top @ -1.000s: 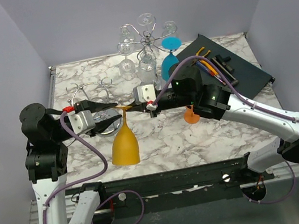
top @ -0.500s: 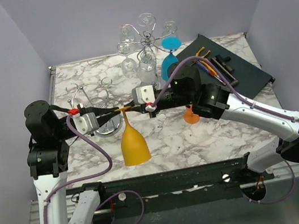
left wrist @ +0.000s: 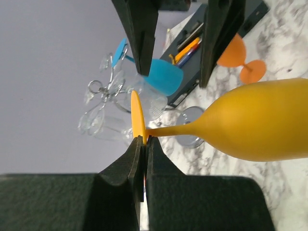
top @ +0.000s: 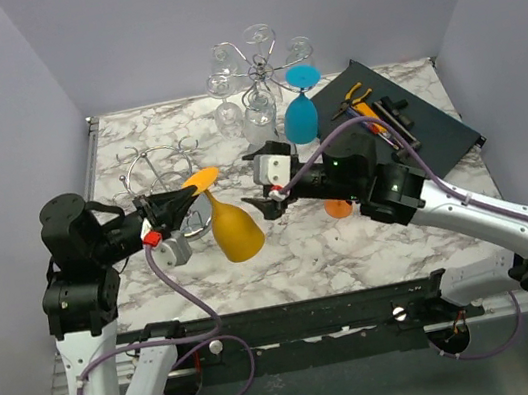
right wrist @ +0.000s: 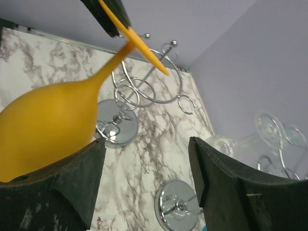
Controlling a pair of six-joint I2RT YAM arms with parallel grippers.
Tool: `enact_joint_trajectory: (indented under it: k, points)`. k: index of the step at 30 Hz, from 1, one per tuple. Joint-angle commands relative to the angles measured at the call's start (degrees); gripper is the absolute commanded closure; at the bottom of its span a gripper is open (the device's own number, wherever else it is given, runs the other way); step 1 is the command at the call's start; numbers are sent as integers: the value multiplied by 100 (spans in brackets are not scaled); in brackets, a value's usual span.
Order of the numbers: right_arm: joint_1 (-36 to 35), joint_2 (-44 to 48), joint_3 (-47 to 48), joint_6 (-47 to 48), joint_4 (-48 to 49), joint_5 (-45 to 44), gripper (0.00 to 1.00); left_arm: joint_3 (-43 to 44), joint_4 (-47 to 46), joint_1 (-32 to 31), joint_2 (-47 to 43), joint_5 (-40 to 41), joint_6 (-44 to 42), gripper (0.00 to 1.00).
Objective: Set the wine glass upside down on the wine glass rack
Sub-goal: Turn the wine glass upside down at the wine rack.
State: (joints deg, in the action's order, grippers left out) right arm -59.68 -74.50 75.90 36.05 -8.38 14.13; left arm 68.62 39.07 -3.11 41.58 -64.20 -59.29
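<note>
One smooth, opaque yellow wine glass [top: 237,230] is held tilted over the veined marble table [top: 304,252], its thin round foot clamped in the left gripper [top: 185,194], just right of the left wire rack [top: 152,161], one of two looped chrome ones, while the right gripper [top: 267,203] is spread apart beside the bowl.

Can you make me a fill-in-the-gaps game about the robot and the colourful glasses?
The yellow glass is held by the ___.
The right gripper is ___.
The blue glass hangs upside down from the ___.
The orange glass rests on the ___.
Missing words: left gripper, open, rack, table.
</note>
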Motion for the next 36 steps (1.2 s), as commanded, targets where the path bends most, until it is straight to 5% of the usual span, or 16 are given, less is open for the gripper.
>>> enact_joint_trajectory:
  k: [1,12,17,28,36]
  points:
    - [-44,548,-310,-87,340,-1109,25,140,627,8,-423,637,-2182,100]
    - [-44,1113,-653,-709,341,-2199,27,1131,3134,-5,-374,3776,-5046,100]
    - [-45,1233,-742,-883,355,-2175,28,640,3359,-60,-602,4855,-4947,100]
    - [-44,1407,-817,-1108,254,-2097,29,-570,2344,-185,-693,6501,-4561,100]
    - [-44,1556,-873,-1218,114,-2092,29,-812,1635,-181,-329,6753,-4409,100]
